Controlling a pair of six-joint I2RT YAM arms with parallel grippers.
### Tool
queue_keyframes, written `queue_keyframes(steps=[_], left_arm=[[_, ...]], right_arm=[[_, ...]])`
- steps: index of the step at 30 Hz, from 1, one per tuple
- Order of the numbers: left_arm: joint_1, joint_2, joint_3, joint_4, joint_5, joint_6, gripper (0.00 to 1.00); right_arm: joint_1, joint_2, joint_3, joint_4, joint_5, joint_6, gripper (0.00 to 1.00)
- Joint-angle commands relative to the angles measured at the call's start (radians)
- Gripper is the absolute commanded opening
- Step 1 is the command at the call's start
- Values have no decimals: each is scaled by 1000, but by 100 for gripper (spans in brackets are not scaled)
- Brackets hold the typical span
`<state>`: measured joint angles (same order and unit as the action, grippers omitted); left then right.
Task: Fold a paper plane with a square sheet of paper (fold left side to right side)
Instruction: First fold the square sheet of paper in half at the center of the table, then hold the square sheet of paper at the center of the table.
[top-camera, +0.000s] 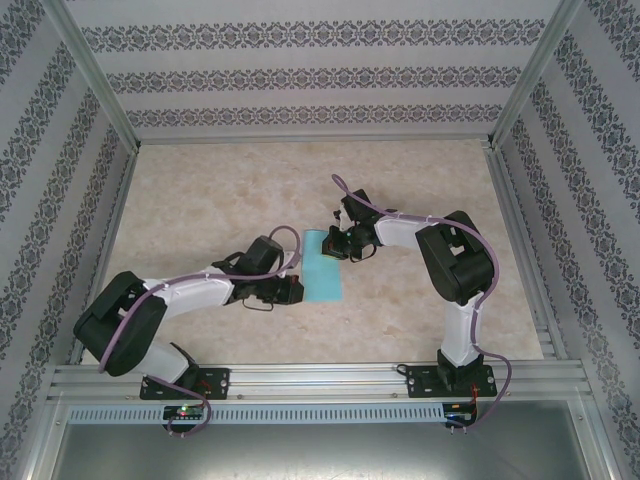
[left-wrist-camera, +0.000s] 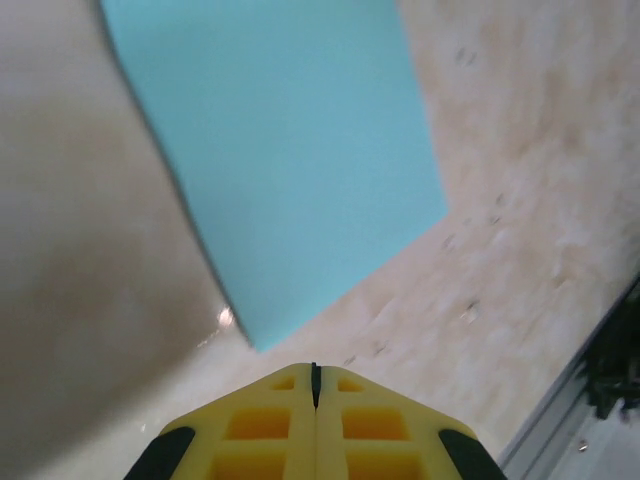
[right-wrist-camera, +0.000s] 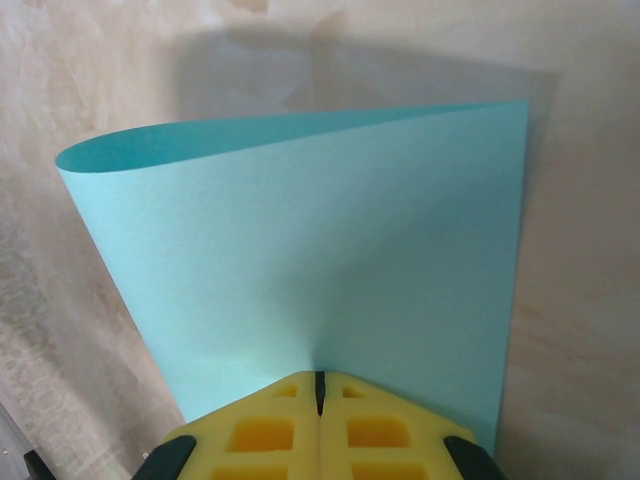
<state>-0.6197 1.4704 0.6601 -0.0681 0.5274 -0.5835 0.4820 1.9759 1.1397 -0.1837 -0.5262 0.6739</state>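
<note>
The square sheet of paper (top-camera: 323, 268) is turquoise and lies mid-table as a narrow rectangle, doubled over on itself. In the right wrist view its upper layer (right-wrist-camera: 320, 240) curls round in a soft, uncreased loop along the left side. My right gripper (right-wrist-camera: 320, 380) is shut, its yellow tips pressing down on that upper layer near the close edge; from above it (top-camera: 337, 247) sits at the sheet's far end. My left gripper (left-wrist-camera: 316, 372) is shut with nothing in it, just short of the sheet's near corner (left-wrist-camera: 290, 150); from above it (top-camera: 296, 290) is at the sheet's left edge.
The beige marbled table top (top-camera: 220, 190) is fenced by aluminium rails, one along the front (top-camera: 310, 375) and one on the right (top-camera: 520, 240). Patterned walls stand behind and at both sides. A rail edge (left-wrist-camera: 565, 435) shows close to the left gripper.
</note>
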Motion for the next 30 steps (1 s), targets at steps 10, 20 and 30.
queue_keyframes(steps=[10, 20, 30], left_arm=[[63, 302, 252, 36, 89, 44, 1], [47, 343, 217, 34, 70, 41, 1], [33, 337, 182, 33, 44, 24, 1]], right_arm=[[-5, 42, -3, -69, 73, -28, 3], [-6, -44, 2, -30, 44, -33, 8], [8, -323, -168, -84, 86, -51, 14]])
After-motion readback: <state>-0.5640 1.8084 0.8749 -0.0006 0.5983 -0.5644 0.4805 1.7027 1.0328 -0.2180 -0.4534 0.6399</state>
